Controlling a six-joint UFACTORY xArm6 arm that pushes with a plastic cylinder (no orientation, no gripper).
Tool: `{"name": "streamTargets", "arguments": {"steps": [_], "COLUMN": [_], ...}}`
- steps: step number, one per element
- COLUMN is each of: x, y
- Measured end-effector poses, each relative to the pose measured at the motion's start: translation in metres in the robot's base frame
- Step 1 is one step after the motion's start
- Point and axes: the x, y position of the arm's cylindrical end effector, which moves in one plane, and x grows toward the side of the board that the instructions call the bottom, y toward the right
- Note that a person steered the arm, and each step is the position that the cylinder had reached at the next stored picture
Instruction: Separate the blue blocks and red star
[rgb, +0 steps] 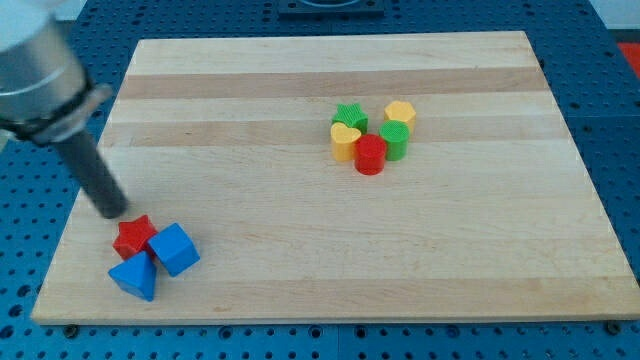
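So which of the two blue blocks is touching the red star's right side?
The blue cube, at the red star's right. The blue triangle sits below the star instead.

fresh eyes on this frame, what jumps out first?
The big dark rod coming in from the view's top left, my tip sitting just above-left of the red star. That star is packed tight with the blue cube and blue triangular block near the board's bottom left. Next is the cluster right of centre: green star, yellow heart, red cylinder, green cylinder and a yellow block.
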Motion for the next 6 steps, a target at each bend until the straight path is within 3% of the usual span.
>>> {"name": "streamTargets", "arguments": {"steps": [1, 2, 3, 5, 6], "x": [0.002, 0.039, 0.067, 0.056, 0.049], "y": [-0.031, -0.026, 0.025, 0.169, 0.148]}}
